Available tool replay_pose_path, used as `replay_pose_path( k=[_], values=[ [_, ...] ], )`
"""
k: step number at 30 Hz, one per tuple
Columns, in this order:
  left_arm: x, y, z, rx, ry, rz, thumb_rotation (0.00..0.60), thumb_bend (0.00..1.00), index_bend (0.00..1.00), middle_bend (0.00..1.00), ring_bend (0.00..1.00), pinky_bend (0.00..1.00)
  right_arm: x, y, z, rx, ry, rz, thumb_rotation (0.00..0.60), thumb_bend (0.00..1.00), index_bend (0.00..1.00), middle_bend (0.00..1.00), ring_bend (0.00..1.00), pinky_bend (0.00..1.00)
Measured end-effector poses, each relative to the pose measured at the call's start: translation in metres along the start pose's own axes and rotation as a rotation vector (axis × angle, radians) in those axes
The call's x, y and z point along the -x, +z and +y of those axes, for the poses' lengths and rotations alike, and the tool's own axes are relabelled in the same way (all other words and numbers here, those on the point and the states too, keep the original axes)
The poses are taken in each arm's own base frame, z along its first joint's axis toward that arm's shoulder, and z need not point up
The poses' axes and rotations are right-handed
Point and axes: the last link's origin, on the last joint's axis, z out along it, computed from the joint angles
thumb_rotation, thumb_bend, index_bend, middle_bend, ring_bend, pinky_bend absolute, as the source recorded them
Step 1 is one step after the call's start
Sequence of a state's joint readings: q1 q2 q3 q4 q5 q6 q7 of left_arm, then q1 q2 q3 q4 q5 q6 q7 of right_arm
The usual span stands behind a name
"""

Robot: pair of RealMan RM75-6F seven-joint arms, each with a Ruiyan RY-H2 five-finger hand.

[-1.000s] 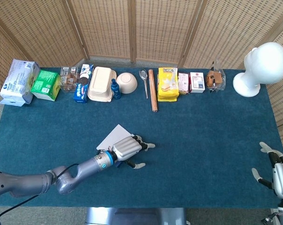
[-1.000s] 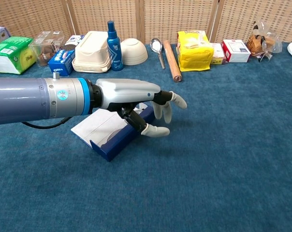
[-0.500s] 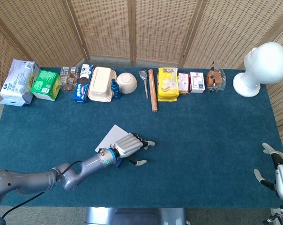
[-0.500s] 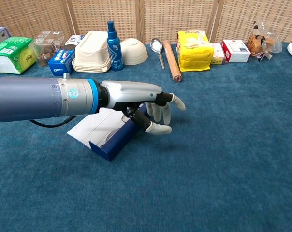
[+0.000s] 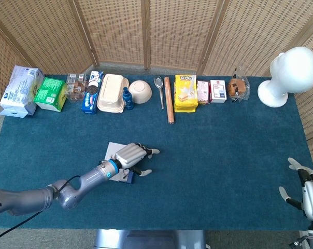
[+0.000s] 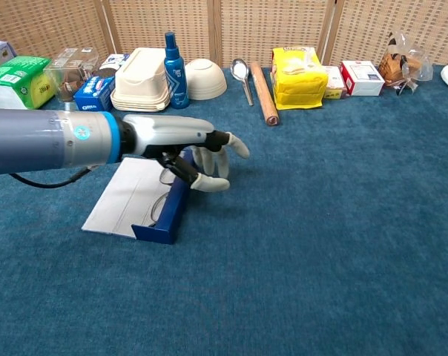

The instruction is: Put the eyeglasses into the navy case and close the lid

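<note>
The navy case (image 6: 162,228) lies open on the blue cloth, left of centre, its white-lined lid (image 6: 124,196) flat to the left. The eyeglasses (image 6: 162,202) rest inside the case, partly hidden by its wall. My left hand (image 6: 181,141) hovers over the case's far end with fingers spread forward, and its thumb is against the case's right wall. In the head view the left hand (image 5: 130,154) covers most of the case (image 5: 128,178) and the lid (image 5: 113,151). My right hand (image 5: 306,194) is at the table's near right corner, fingers apart, holding nothing.
Along the back edge stand a tissue pack (image 5: 20,89), a green box (image 5: 50,93), a blue bottle (image 6: 172,61), a bowl (image 5: 140,91), a spoon (image 5: 159,90), a rolling pin (image 5: 169,99) and a yellow packet (image 5: 185,92). A white mannequin head (image 5: 288,75) stands at the back right.
My left hand has moved left. The open case has slid and turned with it, now lying more front to back. The right hand has hardly moved.
</note>
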State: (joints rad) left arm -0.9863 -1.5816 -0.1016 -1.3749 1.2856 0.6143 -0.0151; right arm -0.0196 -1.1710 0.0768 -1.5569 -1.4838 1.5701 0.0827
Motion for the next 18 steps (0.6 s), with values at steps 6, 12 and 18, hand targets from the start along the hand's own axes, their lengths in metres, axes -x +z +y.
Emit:
replay_pose_path(
  k=[6, 12, 18],
  values=[
    [0.000, -0.026, -0.020, -0.055, -0.018, 0.004, 0.286, 0.32, 0.12, 0.33, 0.31, 0.28, 0.003, 0.004, -0.005, -0.013, 0.002, -0.006, 0.600, 0.26, 0.17, 0.32, 0.27, 0.31],
    [0.004, -0.046, -0.031, -0.087, -0.031, -0.003, 0.287, 0.32, 0.13, 0.33, 0.30, 0.28, 0.006, 0.007, -0.009, -0.025, 0.006, -0.014, 0.600, 0.27, 0.17, 0.32, 0.27, 0.31],
    [0.009, -0.069, -0.037, -0.113, -0.048, -0.009, 0.287, 0.32, 0.13, 0.32, 0.30, 0.28, 0.008, 0.009, -0.013, -0.037, 0.011, -0.020, 0.600, 0.27, 0.17, 0.32, 0.27, 0.31]
  ],
)
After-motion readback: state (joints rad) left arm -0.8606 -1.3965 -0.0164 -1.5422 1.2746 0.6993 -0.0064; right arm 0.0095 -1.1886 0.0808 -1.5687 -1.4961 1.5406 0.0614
